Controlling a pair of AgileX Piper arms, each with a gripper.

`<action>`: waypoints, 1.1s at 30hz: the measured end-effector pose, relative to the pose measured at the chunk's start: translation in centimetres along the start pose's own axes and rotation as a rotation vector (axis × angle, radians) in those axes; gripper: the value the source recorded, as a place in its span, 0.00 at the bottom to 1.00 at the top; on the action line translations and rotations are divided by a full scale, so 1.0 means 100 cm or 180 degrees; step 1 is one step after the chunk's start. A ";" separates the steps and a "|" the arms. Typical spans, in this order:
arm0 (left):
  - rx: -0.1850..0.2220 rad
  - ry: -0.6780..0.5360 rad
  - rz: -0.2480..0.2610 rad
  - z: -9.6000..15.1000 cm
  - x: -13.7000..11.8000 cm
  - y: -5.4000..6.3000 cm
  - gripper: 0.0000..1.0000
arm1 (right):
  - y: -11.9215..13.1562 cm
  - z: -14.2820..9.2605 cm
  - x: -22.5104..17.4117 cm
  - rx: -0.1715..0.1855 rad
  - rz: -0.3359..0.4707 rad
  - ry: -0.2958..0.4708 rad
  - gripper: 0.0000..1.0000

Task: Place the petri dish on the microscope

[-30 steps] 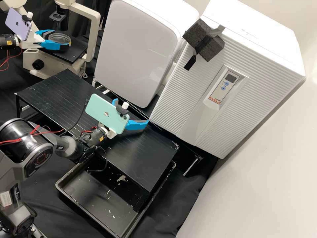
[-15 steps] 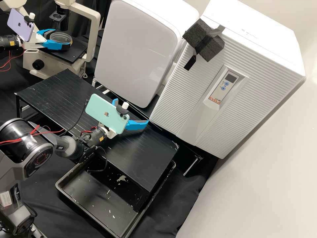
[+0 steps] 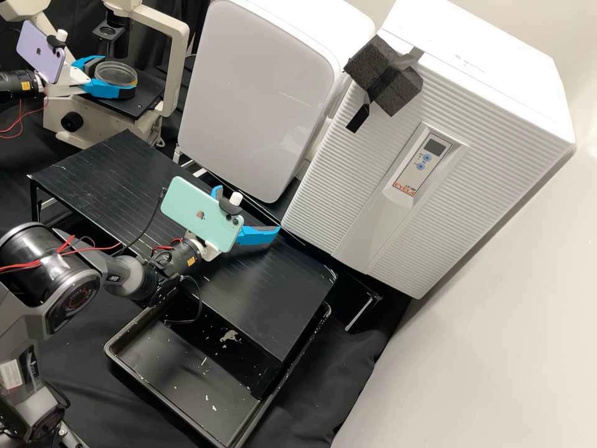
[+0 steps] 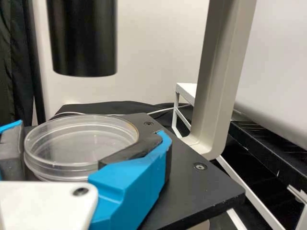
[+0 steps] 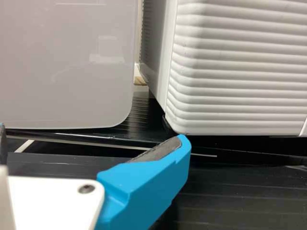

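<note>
The clear round petri dish (image 3: 116,73) lies level between the blue fingers of my left gripper (image 3: 111,77), which is shut on it over the black stage (image 3: 138,107) of the microscope (image 3: 177,68). In the left wrist view the left gripper (image 4: 91,136) has its dark pads against opposite sides of the dish (image 4: 81,143), low over the stage plate (image 4: 201,194). Whether the dish's base touches the plate I cannot tell. My right gripper (image 3: 247,213) stands open above the black rack; in the right wrist view, the right gripper (image 5: 93,139) has nothing between its fingers.
A black cylinder (image 4: 84,38) of the microscope hangs above the stage, and the beige upright (image 4: 223,72) rises beside it. Two white cabinets (image 3: 255,93) stand behind the black rack (image 3: 267,298). A black tray (image 3: 180,386) sits partly under the rack.
My left gripper and the dish in it have shifted slightly to the right over the stage in the high view. The right arm has kept still.
</note>
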 end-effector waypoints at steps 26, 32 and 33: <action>0.0074 0.0342 0.0135 0.027 -0.091 -0.002 1.00 | 0.000 0.000 0.000 0.0000 0.0000 0.0000 1.00; 0.0197 0.0221 0.0686 0.051 -0.122 -0.004 1.00 | 0.000 0.000 0.000 0.0000 0.0000 0.0000 1.00; 0.0203 0.0193 0.0801 0.052 -0.126 -0.005 1.00 | 0.000 0.000 0.000 0.0000 0.0000 0.0000 1.00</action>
